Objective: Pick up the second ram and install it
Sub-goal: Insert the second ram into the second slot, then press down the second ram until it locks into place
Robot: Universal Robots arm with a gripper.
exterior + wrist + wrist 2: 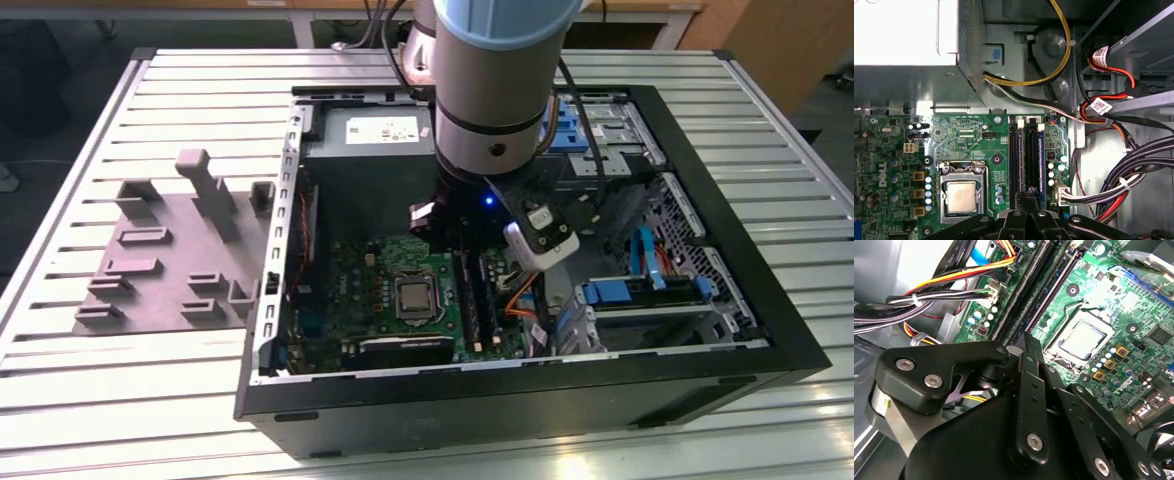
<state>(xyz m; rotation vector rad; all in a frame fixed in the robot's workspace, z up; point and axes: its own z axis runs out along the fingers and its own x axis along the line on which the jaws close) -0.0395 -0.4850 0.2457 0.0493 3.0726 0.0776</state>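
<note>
Gripper: in both wrist views the black linkage of the gripper [1026,342] [1029,192] sits nearest the lens; its fingers are pressed together into one narrow tip, lowered over the memory slots.
Second ram: the second ram [1051,292] [1031,155] stands edge-up in a long black slot on the motherboard [969,140], beside the processor socket [961,196]. The fingertips sit at one end of the stick; whether they pinch it or only bear on it cannot be told.
Arm: in the exterior view the arm [494,100] reaches straight down into the open computer case [747,330], near its middle.
Power-supply box: the silver power-supply box [904,30] occupies the case's far corner, toward the exterior view's left.
Cables: bundled cables [944,285] run along the motherboard edge just beside the slots.
Holder: the grey moulded holder [174,250] lies on the worktop [80,400], between the case and the worktop's edge at the exterior view's left, apart from the case.
</note>
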